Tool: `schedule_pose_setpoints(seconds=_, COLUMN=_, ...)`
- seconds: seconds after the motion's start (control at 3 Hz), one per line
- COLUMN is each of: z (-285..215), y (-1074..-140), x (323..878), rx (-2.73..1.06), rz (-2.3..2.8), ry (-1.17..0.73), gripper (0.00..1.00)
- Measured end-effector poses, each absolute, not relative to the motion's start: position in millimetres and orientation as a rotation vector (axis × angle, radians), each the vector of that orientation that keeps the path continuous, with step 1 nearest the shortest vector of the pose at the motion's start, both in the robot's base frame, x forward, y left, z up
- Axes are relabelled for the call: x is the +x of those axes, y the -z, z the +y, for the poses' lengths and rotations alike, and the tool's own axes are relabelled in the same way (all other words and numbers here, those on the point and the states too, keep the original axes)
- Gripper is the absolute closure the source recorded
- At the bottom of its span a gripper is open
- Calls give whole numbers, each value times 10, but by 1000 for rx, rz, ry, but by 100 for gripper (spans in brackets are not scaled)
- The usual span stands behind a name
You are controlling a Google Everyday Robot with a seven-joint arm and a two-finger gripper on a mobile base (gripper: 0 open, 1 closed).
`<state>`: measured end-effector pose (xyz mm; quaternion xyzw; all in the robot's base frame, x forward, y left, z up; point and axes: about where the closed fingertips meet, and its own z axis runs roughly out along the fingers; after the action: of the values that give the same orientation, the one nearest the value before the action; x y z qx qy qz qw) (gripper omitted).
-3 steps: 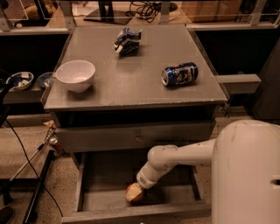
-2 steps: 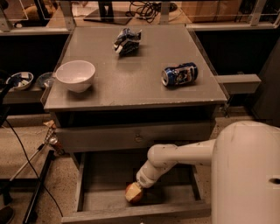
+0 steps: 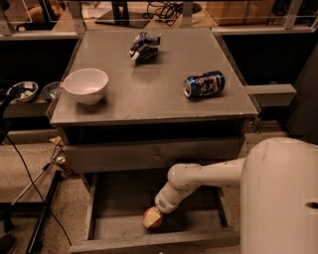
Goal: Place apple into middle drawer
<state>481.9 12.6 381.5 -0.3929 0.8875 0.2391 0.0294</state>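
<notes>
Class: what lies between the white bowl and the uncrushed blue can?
Only bare grey tabletop, in the camera view. The gripper is down at the apple in the middle drawer.

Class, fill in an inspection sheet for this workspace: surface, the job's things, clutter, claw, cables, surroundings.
Surface: grey cabinet top, flat, carrying three items.
Job's things: apple lies in the open middle drawer, near its front wall.
Clutter: white bowl upright at left; blue can on its side at right; crumpled blue-and-white packet at the back.
Claw: claw down in the drawer, right against the apple's top.
Cables: black cable trailing over the floor at left; more cables behind the cabinet.
Surroundings: closed drawer front with a knob, above the open drawer; small dishes on a shelf at left.
</notes>
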Motion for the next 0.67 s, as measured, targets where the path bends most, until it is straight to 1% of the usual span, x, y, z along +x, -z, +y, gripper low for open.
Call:
schedule_pose_setpoints(seconds=0.33, z=126, y=-3815, x=4819, rx=-1212, rz=2737, ry=-738, gripper=11)
schedule_pose_setpoints(seconds=0.67, z=126, y=-3814, x=4819, rx=-1212, rz=2737, ry=-738, gripper=0)
